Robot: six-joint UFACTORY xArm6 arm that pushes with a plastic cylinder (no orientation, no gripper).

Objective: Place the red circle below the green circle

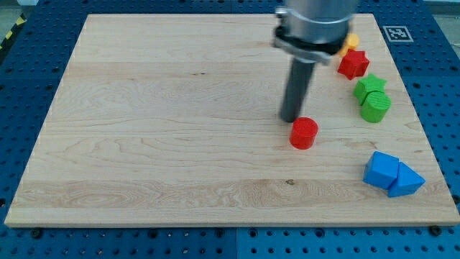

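The red circle (304, 133) is a short red cylinder on the wooden board, right of centre. The green circle (376, 107) is a green cylinder near the board's right edge, above and to the right of the red one. My tip (290, 119) rests on the board just at the upper left of the red circle, close to it or touching it. The rod rises from there to the arm's grey body at the view's top.
A green star (369, 86) sits right above the green circle. A red star (353, 64) and a partly hidden yellow block (351, 42) lie further up. A blue cube (381, 170) and a blue triangle (405, 180) lie at the lower right.
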